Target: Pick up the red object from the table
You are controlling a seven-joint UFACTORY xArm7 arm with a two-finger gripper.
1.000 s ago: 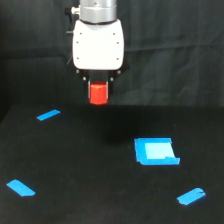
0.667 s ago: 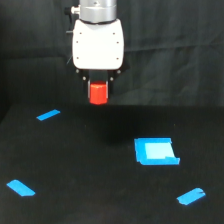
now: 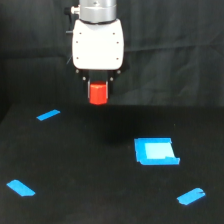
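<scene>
While gripper-held point(image 3: 98, 90), red object point(image 3: 98, 93) axis vertical

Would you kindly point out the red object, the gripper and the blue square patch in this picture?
red object point(image 3: 98, 93), exterior view, middle of its front face, below the white body.
gripper point(image 3: 98, 90), exterior view, between its fingertips, where the red object sits.
blue square patch point(image 3: 155, 151), exterior view, its pale centre.

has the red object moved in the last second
No. The red object, in the gripper, sits at the same height and offset from the blue square patch.
</scene>
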